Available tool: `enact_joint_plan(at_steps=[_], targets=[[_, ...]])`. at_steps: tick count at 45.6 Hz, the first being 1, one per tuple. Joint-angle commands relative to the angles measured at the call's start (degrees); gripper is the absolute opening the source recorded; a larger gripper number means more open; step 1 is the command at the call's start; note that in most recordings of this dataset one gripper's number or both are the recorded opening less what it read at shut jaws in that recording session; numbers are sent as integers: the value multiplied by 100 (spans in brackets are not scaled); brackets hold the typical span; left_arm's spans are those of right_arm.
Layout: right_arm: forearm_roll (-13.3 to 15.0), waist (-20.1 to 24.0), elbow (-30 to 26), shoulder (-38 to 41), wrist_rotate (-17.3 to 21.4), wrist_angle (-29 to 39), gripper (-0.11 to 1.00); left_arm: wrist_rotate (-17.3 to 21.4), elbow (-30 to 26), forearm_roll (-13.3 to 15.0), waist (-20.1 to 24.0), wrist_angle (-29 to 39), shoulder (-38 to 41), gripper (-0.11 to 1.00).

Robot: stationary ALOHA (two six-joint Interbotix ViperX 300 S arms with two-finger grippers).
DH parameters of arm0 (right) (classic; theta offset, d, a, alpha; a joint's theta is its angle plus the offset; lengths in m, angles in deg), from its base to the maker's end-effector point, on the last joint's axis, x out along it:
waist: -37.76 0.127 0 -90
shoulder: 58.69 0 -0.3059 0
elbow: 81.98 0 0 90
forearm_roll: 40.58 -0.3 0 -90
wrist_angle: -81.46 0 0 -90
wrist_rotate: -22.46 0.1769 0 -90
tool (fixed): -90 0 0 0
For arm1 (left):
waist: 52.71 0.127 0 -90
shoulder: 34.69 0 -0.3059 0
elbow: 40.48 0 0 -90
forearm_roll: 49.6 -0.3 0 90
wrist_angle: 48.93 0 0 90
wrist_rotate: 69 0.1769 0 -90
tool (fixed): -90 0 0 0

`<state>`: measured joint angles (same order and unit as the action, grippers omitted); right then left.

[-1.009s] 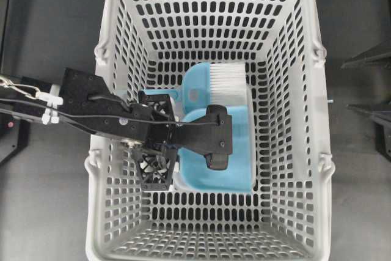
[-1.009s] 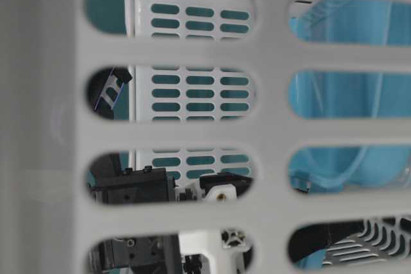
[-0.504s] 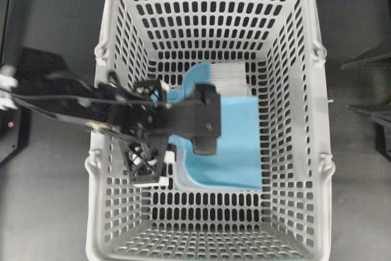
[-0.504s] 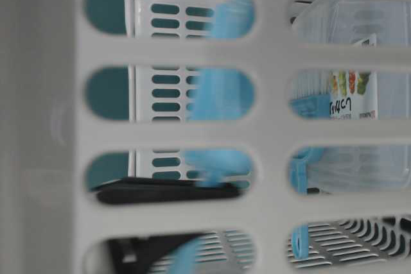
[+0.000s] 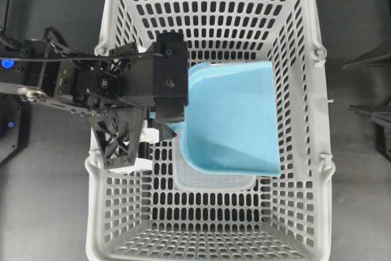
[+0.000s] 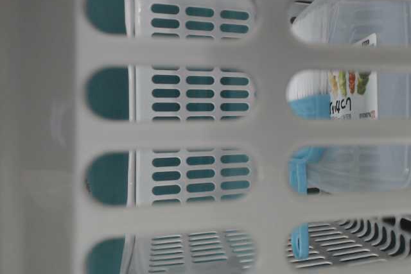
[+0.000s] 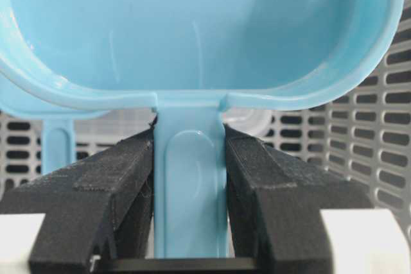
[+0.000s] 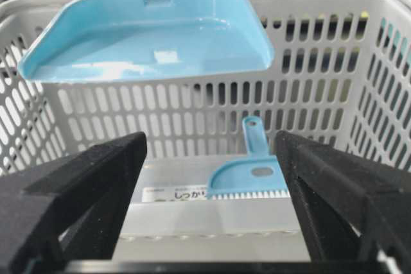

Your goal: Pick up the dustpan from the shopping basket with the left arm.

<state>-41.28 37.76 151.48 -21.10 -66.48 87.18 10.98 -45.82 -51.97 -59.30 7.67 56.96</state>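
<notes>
The light-blue dustpan (image 5: 232, 117) hangs level in the air inside the light-grey shopping basket (image 5: 317, 126), well above its floor. My left gripper (image 5: 174, 105) is shut on the dustpan's thin handle (image 7: 189, 184); both black fingers (image 7: 122, 184) press its sides just behind the scoop (image 7: 192, 24). From the right wrist view the dustpan (image 8: 148, 30) floats near the basket's rim height. My right gripper (image 8: 212, 152) is open and empty outside the basket; its pointed fingers (image 5: 369, 58) show at the overhead view's right edge.
A clear whitish tray (image 5: 214, 181) with a printed label (image 6: 350, 94) lies on the basket floor. The blue hand brush (image 8: 253, 174) with white bristles rests on it, hidden below the dustpan from overhead. Basket walls (image 8: 321, 62) surround the held dustpan.
My left gripper has risen with the dustpan, lifting it off the brush and tray and levelling it out. The arm and dustpan have left the table-level view.
</notes>
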Motion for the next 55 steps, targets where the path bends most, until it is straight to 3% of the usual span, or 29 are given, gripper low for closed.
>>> enact_joint_plan(at_steps=[1,38,55], targets=[[-26,-9,-62,26,9,-53,78,18,-141,-18,0,-26,-105,28],[-26,0,-62,18,18,-53,78,44,-97,-18,44,-114,-132,28],[-26,-9,-53,18,18,-53,78,53,70,-18,62,-598,-229,28]])
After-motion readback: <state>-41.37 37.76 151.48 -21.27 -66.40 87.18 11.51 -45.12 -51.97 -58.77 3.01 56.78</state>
